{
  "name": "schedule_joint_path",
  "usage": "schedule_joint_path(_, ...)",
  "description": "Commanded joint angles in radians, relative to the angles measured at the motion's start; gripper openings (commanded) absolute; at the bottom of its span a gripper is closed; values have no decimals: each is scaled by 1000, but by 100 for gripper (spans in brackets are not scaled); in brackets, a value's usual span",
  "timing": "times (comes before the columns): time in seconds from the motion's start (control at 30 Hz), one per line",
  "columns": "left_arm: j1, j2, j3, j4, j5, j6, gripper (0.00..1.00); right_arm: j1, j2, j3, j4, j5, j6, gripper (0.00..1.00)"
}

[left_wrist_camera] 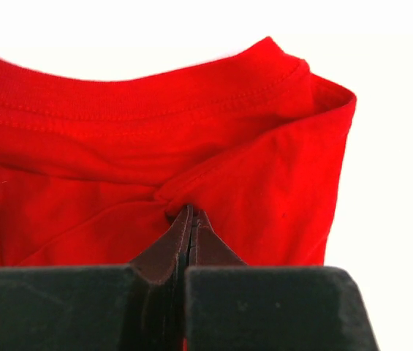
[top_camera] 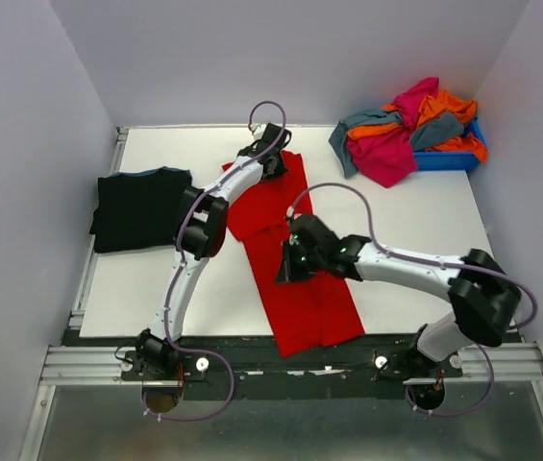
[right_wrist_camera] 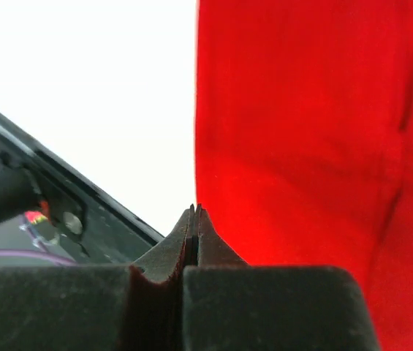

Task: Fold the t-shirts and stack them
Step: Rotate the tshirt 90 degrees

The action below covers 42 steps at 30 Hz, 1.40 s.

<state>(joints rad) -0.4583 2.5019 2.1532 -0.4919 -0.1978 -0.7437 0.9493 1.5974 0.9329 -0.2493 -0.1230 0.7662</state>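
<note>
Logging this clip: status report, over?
Left fingers shut on red shirt near collar. Right fingers shut at its side edge, hold unclear. Black shirt folded, left; pile far right. Nothing in the way.

We list two arms, the left arm (top_camera: 186, 274) and the right arm (top_camera: 407, 261), each with white link shells and bulky black joint housings. Thin purple cables (top_camera: 269, 103) loop off both. There are small green lights (top_camera: 297, 255) on the right wrist and black bases (top_camera: 156, 351) with silver fittings. On the left gripper (left_wrist_camera: 191, 212) and right gripper (right_wrist_camera: 194, 210), tapered dark maroon fingers (left_wrist_camera: 165, 256) are set in matte black blocks.
</note>
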Motion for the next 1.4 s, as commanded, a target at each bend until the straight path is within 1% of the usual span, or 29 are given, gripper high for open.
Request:
schedule_joint_path(0.0, -25, 123, 124, -31, 168, 47, 0, -142, -190, 34, -88, -24, -117, 1)
schedule_joint_path(0.1, -25, 158, 198, -14, 196, 66, 0, -246, -261, 1, -194, 32, -154, 1)
schedule_joint_path(0.17, -20, 158, 230, -1, 253, 93, 0, -264, -274, -8, -272, 109, -165, 1)
schedule_joint_path(0.23, -17, 121, 225, 15, 256, 122, 0, -265, -252, -16, -332, 170, -154, 1)
schedule_joint_path(0.33, -16, 17, 153, 70, 261, 151, 0, -265, -199, -42, -361, 195, -124, 1)
schedule_joint_path(0.47, -14, -124, 73, 85, 268, 172, 0, -264, -183, -141, -306, 146, -72, 1)
schedule_joint_path(0.6, -23, -222, -99, 183, 308, 118, 0, -244, -174, -227, -271, 129, -10, 1)
schedule_joint_path(0.63, -31, -218, -128, 211, 322, 101, 0, -233, -163, -227, -277, 138, -5, 1)
schedule_joint_path(0.7, -46, -161, -106, 207, 322, 81, 0, -212, -130, -214, -306, 163, 10, 1)
schedule_joint_path(0.77, -57, -82, -40, 165, 327, 63, 0, -186, -108, -203, -317, 163, 16, 1)
schedule_joint_path(0.87, -59, 10, 13, 170, 311, 30, 0, -146, -116, -204, -335, 175, 51, 1)
schedule_joint_path(0.97, -57, 109, 111, 116, 270, 35, 0, -132, -155, -233, -335, 168, 79, 1)
schedule_joint_path(1.0, -57, 139, 173, 86, 267, 37, 0, -129, -171, -246, -337, 161, 82, 1)
schedule_joint_path(1.07, -51, 192, 223, 66, 279, 26, 0, -121, -200, -267, -335, 148, 88, 1)
schedule_joint_path(1.2, -37, 210, 209, 93, 288, -13, 0, -80, -243, -305, -335, 129, 107, 1)
schedule_joint_path(1.23, -34, 212, 212, 92, 284, -16, 0, -63, -249, -318, -338, 99, 119, 1)
schedule_joint_path(1.3, -28, 213, 217, 104, 282, -17, 0, -29, -251, -342, -346, 89, 160, 1)
schedule_joint_path(1.37, -25, 222, 232, 111, 282, -17, 0, 8, -257, -376, -318, 60, 188, 1)
